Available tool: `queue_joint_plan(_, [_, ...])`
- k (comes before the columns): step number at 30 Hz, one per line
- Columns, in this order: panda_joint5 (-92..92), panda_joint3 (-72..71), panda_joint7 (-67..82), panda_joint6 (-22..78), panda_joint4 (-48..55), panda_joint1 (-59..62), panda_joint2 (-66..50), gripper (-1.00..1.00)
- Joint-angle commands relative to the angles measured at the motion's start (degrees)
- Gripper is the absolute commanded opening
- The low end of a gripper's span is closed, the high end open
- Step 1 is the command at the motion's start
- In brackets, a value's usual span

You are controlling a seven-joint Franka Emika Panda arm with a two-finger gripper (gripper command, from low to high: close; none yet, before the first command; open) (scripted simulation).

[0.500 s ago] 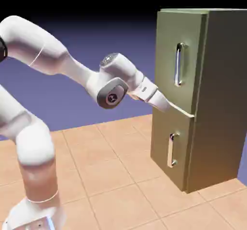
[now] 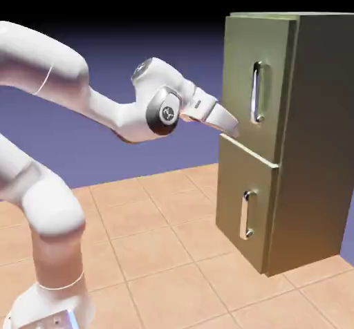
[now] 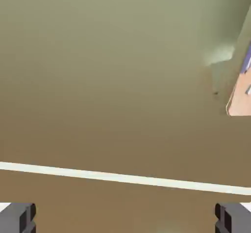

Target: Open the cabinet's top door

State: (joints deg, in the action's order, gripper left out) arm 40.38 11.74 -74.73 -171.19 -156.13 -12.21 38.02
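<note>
Since the earlier frame your hand has risen from the seam between the two doors to the foot of the top door (image 2: 257, 89), and the forearm has lifted with it.

You have not opened anything yet. The top door sits flush in the cabinet (image 2: 314, 141), closed, with its long silver handle (image 2: 257, 92) upright and untouched on the front face. The lower door (image 2: 247, 210) is shut too, its shorter handle (image 2: 245, 215) below. The cabinet stands on the tiled floor (image 2: 159, 251) at the exterior view's right.

Your gripper (image 2: 231, 127) is against or just short of the top door's front face, toward its far edge, a little above the seam; whether it touches, you cannot tell from here. It is below the long handle and toward the exterior view's left of it. The jaws stand fully apart and hold nothing: in the hand view the two grey fingertips (image 3: 17, 217) sit at the bottom corners with only olive panel and a pale line (image 3: 122, 178), probably the seam, between them. No handle shows there.

By my reading, all the real work remains: bring the jaws up and across to the long handle, close on it, then swing the door out.
</note>
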Motion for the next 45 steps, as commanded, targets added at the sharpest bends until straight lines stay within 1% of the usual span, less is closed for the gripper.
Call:
queue_joint_plan(1, [2.5, 0.73, -1.99, 0.17, 0.3, -0.71, 0.33, 0.0])
queue_joint_plan(45, [110.89, 32.25, -88.63, 7.72, 13.38, -31.64, 14.73, 0.0])
